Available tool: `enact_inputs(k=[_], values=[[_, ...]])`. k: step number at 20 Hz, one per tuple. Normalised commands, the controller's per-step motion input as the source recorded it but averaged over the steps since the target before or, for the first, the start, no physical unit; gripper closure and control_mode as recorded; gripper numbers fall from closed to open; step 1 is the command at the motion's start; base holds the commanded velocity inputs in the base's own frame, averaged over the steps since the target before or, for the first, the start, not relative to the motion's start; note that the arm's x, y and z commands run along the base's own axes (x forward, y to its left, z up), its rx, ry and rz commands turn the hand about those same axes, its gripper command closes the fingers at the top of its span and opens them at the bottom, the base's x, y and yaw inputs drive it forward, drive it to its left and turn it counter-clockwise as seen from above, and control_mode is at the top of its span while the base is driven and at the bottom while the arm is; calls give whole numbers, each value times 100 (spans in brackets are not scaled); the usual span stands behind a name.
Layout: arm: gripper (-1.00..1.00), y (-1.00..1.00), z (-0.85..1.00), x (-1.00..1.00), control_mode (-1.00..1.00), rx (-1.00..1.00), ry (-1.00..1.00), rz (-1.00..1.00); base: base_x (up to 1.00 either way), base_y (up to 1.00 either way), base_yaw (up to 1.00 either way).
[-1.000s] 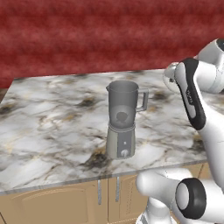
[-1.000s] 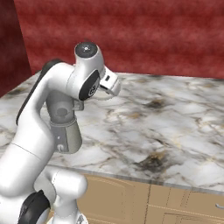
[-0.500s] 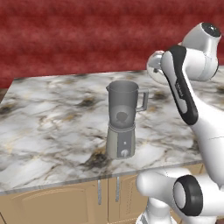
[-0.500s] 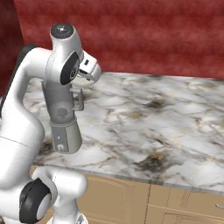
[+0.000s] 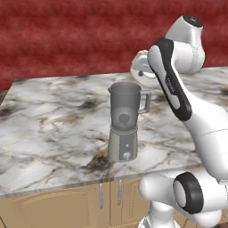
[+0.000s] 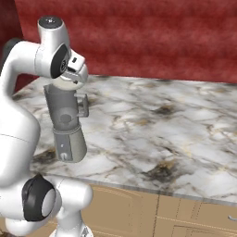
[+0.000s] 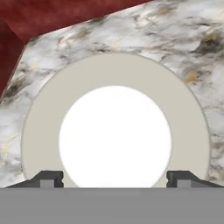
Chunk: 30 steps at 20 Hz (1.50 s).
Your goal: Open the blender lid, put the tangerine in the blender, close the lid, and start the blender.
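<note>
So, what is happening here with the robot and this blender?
A white robot arm works at a blender that stands on a marble counter. Its gripper holds the blender lid in the air, with the lid's white cap between the two closed fingers. The fingers grip the lid. The lid is off the jar, so the first step, opening the lid, is done.

A grey-veined marble bench (image 5: 53, 116) runs before a red wall, over wooden cabinet fronts. The blender (image 5: 126, 121) stands upright near its front edge.
</note>
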Motion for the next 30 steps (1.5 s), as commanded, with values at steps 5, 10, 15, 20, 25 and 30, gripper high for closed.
enact_inputs(k=[5, 10, 15, 20, 25, 30], values=[[100, 43, -9, 0, -100, -2, 13, 10, 0, 0, 0], [100, 27, -20, 0, -100, -5, 15, 6, 0, 0, 0], [100, 12, -16, 0, -100, -6, 9, 3, 0, 0, 0], [100, 15, -1, 2, -100, -9, 2, 1, 0, 0, 0], [100, 11, 0, 9, -100, -11, 0, 0, 0, 0, 0], [100, 3, 0, 7, -100, -10, 0, 0, 0, 0, 0]])
